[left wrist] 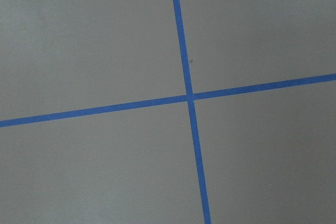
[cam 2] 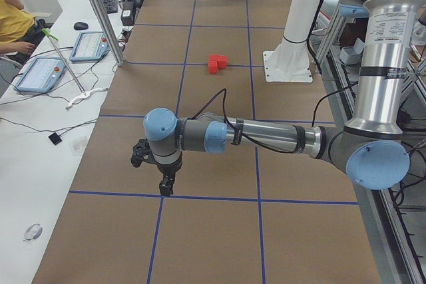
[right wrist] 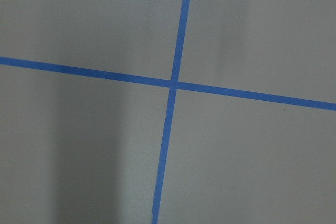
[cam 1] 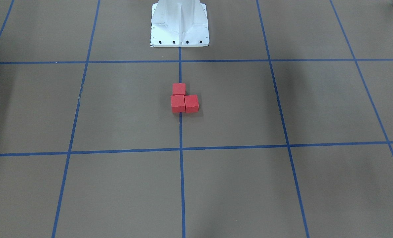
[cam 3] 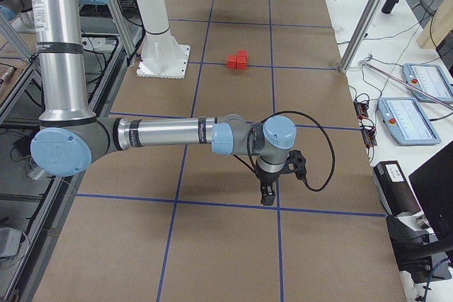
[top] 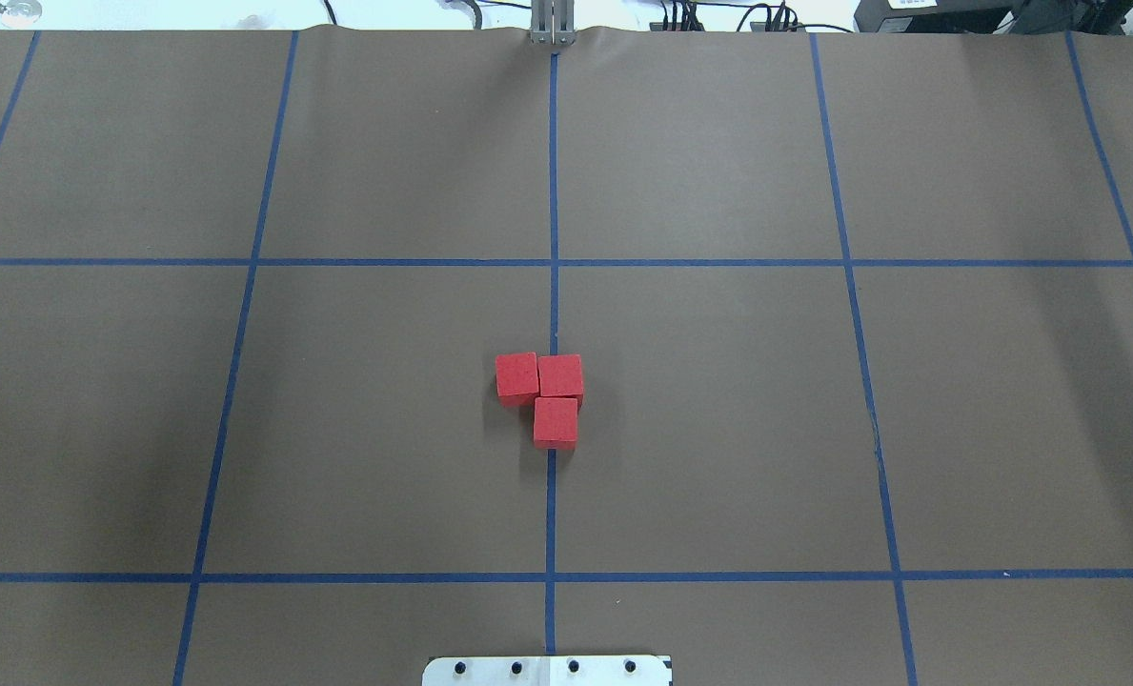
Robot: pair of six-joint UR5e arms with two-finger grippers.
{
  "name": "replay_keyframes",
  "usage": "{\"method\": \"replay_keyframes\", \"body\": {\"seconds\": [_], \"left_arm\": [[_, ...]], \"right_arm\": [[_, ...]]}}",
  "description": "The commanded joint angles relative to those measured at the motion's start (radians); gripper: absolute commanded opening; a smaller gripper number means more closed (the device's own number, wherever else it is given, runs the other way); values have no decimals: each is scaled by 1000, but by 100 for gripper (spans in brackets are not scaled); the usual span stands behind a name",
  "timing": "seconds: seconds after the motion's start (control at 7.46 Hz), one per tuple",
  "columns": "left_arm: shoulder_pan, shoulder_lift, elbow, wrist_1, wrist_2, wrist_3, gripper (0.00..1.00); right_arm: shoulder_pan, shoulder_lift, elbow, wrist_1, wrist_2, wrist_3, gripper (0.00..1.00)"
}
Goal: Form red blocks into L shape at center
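Red blocks (top: pixel 560 377) sit in an L at table centre; both arms are parked well apart from them.

In the overhead view the corner cube sits on the centre blue tape line (top: pixel 553 286), with one cube touching it at 9 o'clock and one touching it at 6 o'clock, toward the white robot base (top: pixel 547 670). The 6 o'clock cube looks slightly off flush. Judgement: the L looks formed. Any trim should be a light push on an outer face only, approached from above so the neighbouring cubes are not knocked. The left gripper (cam 2: pixel 164 187) and right gripper (cam 3: pixel 267 196) hang high over tape crossings far out at 9 and 3 o'clock. They show in the side views only, so I cannot tell how the jaws stand. No brand or label is legible, and the print on the arm tube is too small to read.
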Motion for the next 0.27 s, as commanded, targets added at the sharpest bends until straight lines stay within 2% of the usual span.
{"method": "replay_keyframes", "body": {"seconds": [0.0,0.13], "left_arm": [[0,0,0,0,0,0,100],[0,0,2,0,0,0,100]], "right_arm": [[0,0,-1,-1,1,5,99],[0,-1,-2,-1,1,6,99]]}}
